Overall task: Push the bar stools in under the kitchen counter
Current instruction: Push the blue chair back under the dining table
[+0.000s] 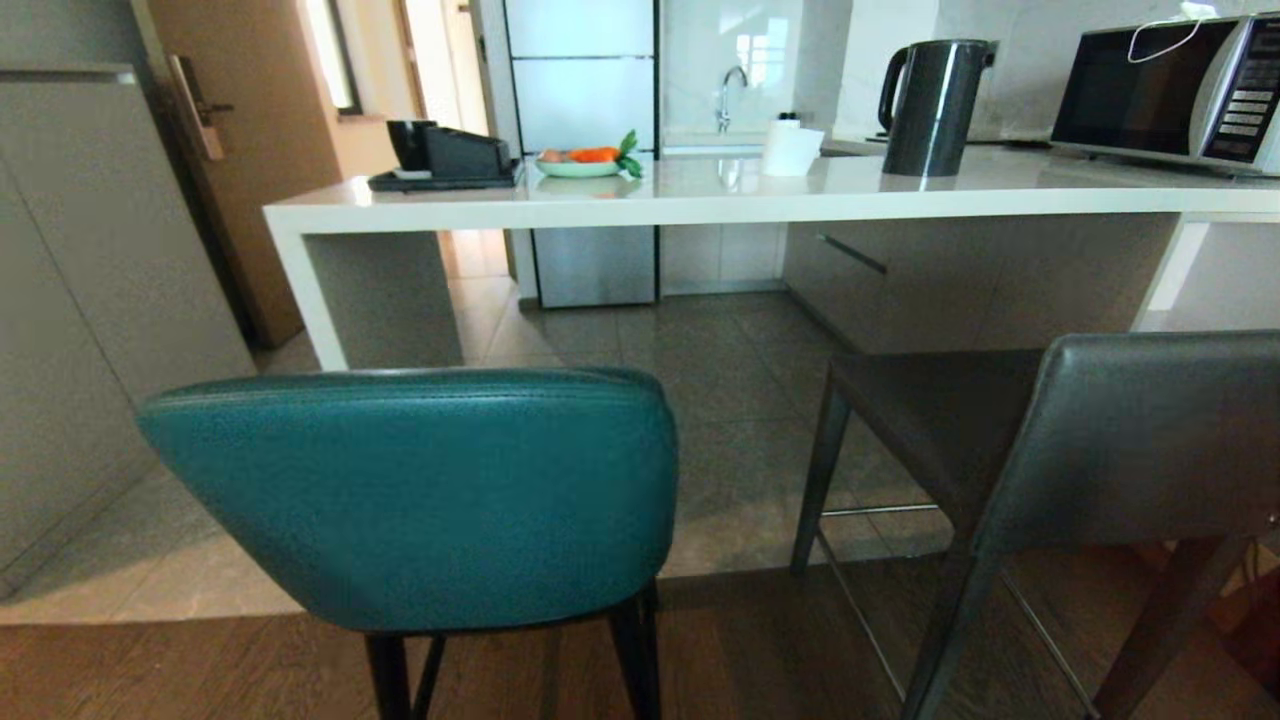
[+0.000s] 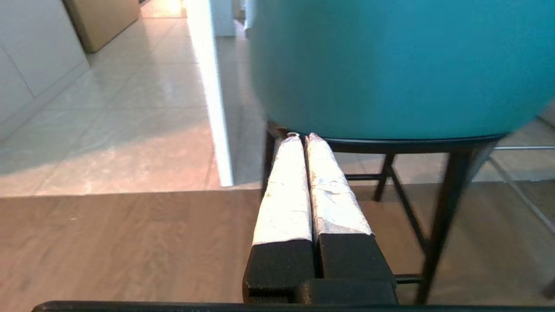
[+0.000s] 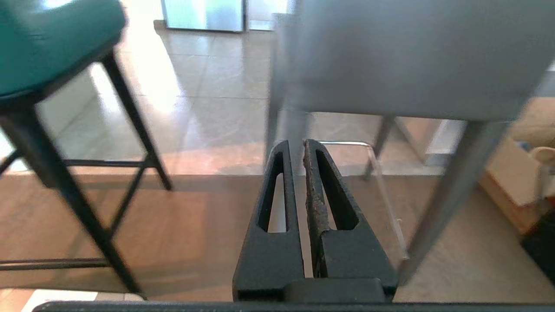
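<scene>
Teal stool [image 2: 390, 65] beyond left gripper [image 2: 302, 138] (jaws closed)

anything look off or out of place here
Both stools stand pulled out from the kitchen counter rather than tucked under: the teal stool on the left, the grey stool on the right, turned slightly askew. Nothing looks spilled or broken.
</scene>
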You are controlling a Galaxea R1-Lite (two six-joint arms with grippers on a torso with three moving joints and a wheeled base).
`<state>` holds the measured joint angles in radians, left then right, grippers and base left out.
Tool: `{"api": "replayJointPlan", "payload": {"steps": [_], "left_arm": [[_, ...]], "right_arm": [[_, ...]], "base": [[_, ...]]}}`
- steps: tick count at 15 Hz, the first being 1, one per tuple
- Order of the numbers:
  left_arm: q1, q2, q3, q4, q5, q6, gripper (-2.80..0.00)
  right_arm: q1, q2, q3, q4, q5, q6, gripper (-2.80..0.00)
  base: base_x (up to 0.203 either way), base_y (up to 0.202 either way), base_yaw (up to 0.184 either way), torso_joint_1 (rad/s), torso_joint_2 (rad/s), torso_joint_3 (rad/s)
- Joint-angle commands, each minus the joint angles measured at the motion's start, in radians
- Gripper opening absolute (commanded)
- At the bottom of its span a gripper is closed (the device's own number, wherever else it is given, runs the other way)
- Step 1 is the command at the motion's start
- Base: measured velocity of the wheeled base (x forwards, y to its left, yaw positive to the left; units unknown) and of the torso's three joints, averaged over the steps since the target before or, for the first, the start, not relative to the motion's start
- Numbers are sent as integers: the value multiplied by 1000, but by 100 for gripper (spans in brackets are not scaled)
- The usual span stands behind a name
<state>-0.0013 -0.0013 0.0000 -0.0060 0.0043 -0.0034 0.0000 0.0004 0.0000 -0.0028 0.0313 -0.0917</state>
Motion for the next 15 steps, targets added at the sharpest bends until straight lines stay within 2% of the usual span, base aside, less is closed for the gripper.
{"api": "replayJointPlan", "payload": {"steps": [1, 9, 11, 12, 15], "left_arm": [[1, 1, 3, 0, 0, 0, -280], [1, 1, 3, 0, 0, 1, -280], [3, 3, -3, 18, 0, 10, -280], [0, 3, -2, 12, 0, 8, -280], [0, 3, 0, 6, 0, 8, -280]], "right_arm": [[0, 1, 5, 0, 0, -2, -280], [0, 1, 5, 0, -1, -2, -280], [0, 1, 5, 1, 3, -34, -280], [0, 1, 5, 1, 0, -25, -280], [0, 1, 5, -2, -2, 7, -280]], "base": [[0, 198, -4, 2, 2, -2], [0, 197, 0, 1, 3, 3], [0, 195, 0, 2, 2, 1], [0, 174, 1, -1, 2, -2], [0, 59, 2, -2, 1, 2]]}}
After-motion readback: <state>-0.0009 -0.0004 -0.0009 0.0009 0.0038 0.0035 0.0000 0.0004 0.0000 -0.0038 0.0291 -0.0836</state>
